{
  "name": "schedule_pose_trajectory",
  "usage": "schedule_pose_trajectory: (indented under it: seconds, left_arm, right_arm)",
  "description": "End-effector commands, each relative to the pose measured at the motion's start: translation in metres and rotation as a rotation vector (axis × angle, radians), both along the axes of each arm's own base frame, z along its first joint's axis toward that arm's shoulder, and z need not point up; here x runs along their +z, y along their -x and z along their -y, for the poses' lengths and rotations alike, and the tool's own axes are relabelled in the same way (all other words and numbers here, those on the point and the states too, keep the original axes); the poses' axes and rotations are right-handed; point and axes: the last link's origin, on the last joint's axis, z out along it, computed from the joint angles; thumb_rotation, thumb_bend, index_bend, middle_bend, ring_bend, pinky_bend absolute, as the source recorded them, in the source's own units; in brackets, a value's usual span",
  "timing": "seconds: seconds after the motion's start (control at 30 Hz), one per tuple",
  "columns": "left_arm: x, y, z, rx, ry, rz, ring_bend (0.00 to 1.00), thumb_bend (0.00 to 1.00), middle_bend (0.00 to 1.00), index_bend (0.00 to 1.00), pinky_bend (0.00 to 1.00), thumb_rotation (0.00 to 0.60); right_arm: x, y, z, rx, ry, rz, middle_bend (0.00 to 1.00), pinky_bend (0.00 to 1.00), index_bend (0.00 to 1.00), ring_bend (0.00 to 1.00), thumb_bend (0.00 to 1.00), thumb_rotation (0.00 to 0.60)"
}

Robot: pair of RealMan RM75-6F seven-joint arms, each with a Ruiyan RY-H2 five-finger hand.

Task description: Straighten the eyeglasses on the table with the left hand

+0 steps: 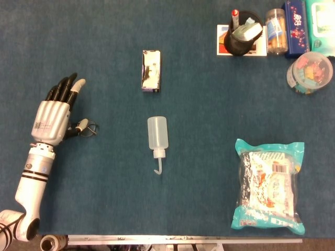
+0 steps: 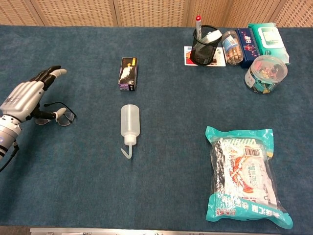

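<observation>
The eyeglasses (image 2: 59,116) sit near the left edge of the blue table (image 2: 171,161), well left of the squeeze bottle (image 2: 130,121). The left hand (image 2: 27,98) is right over them, palm down, long fingers (image 1: 66,89) stretched out straight and close together, thumb tip touching the frame. Can't tell if it's actually pinching the frame or only resting on it. Past the bottle there's a small dark box (image 2: 128,73). Far right corner has a mesh pen cup (image 2: 205,46), a snack jar, a wet wipes pack (image 2: 267,36) and a clip tub (image 2: 265,73). A big snack bag (image 2: 244,174) lies nearer, on the right.
</observation>
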Motion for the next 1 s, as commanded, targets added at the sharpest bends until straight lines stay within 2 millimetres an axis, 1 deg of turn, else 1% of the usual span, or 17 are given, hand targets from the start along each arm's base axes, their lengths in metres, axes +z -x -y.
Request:
schedule_pose_trajectory:
  seconds: [0.03, 0.17, 0.33, 0.43, 0.6, 0.73, 0.83, 1.0]
  left_arm:
    - [0.006, 0.001, 0.002, 0.003, -0.027, 0.018, 0.00, 0.28, 0.00, 0.04, 0.13, 0.600]
    - [0.023, 0.005, 0.007, 0.013, -0.088, 0.032, 0.00, 0.28, 0.00, 0.04, 0.13, 0.600]
    - [0.049, 0.011, 0.015, 0.033, -0.161, 0.025, 0.00, 0.28, 0.00, 0.04, 0.13, 0.600]
    - [0.064, 0.010, 0.021, 0.031, -0.198, 0.022, 0.00, 0.28, 0.00, 0.04, 0.13, 0.600]
    - [0.084, -0.005, 0.032, -0.012, -0.254, 0.025, 0.00, 0.28, 0.00, 0.04, 0.13, 0.600]
    - [0.095, -0.018, 0.040, -0.034, -0.278, 0.024, 0.00, 0.28, 0.00, 0.04, 0.13, 0.600]
    - [0.100, -0.030, 0.044, -0.050, -0.281, 0.039, 0.00, 0.28, 0.00, 0.04, 0.13, 0.600]
    - [0.102, -0.049, 0.048, -0.063, -0.230, 0.075, 0.00, 0.28, 0.00, 0.04, 0.13, 0.600]
  right_arm:
    - [0.000, 0.000, 0.000, 0.000, 0.002, 0.002, 0.40, 0.35, 0.55, 0.30, 0.21, 0.600]
    - [0.000, 0.000, 0.000, 0.001, 0.002, 0.003, 0.40, 0.35, 0.55, 0.30, 0.21, 0.600]
    - [0.000, 0.000, 0.001, 0.007, 0.003, 0.006, 0.40, 0.35, 0.55, 0.30, 0.21, 0.600]
    - [0.000, -0.001, 0.001, 0.009, 0.004, 0.009, 0.40, 0.35, 0.55, 0.30, 0.21, 0.600]
    - [0.001, -0.001, 0.001, 0.012, 0.005, 0.011, 0.40, 0.35, 0.55, 0.30, 0.21, 0.600]
    - [0.001, -0.001, 0.001, 0.015, 0.007, 0.015, 0.40, 0.35, 0.55, 0.30, 0.21, 0.600]
    - [0.002, -0.001, 0.000, 0.014, 0.007, 0.015, 0.40, 0.35, 0.55, 0.30, 0.21, 0.600]
    - [0.001, 0.000, 0.001, 0.012, 0.006, 0.013, 0.40, 0.35, 0.55, 0.30, 0.21, 0.600]
